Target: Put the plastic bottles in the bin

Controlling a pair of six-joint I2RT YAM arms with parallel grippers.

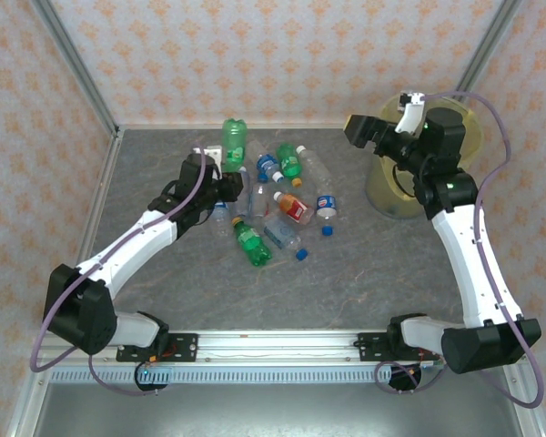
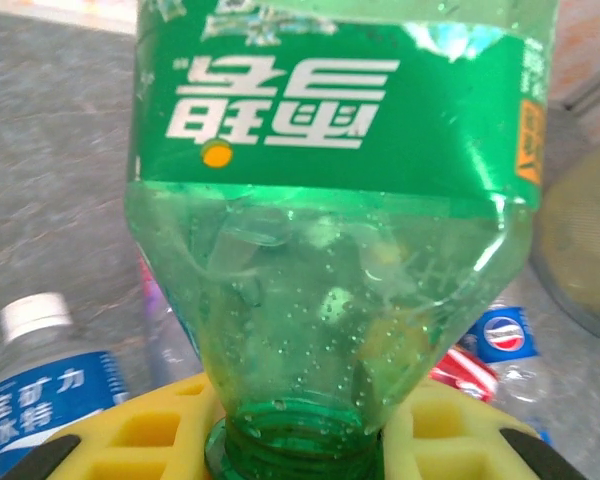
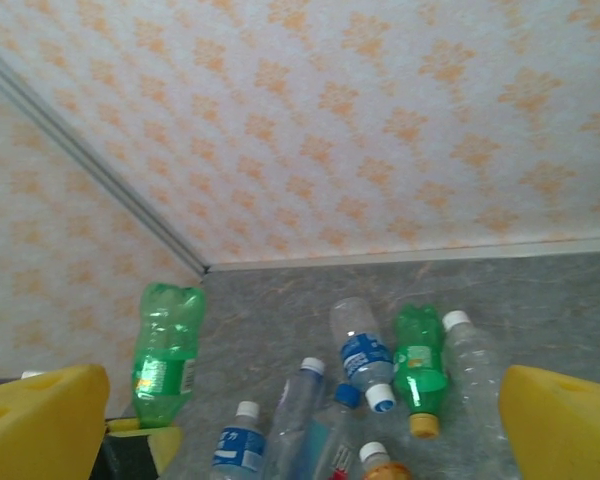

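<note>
My left gripper [image 1: 224,185] [image 2: 300,445] is shut on the neck of a green plastic bottle [image 1: 234,142] [image 2: 330,200] [image 3: 165,350]. The bottle is capless and stands base-up above the yellow pads [image 2: 150,430]. Several more bottles [image 1: 273,196] lie in a heap on the grey table: a green one [image 1: 252,244], an orange-capped green one [image 3: 418,370], a blue-labelled clear one [image 3: 360,355] and a white-capped one [image 2: 45,380]. The bin [image 1: 389,194] with its yellow liner stands at the back right. My right gripper [image 1: 358,128] [image 3: 300,400] hangs open and empty beside the bin's rim, facing the heap.
A small blue cap [image 1: 328,230] is on a clear, blue-labelled bottle at the right of the heap. Patterned walls close off the back and sides, with a metal post [image 1: 77,64] in the left corner. Bare table [image 1: 346,282] stretches in front of the heap.
</note>
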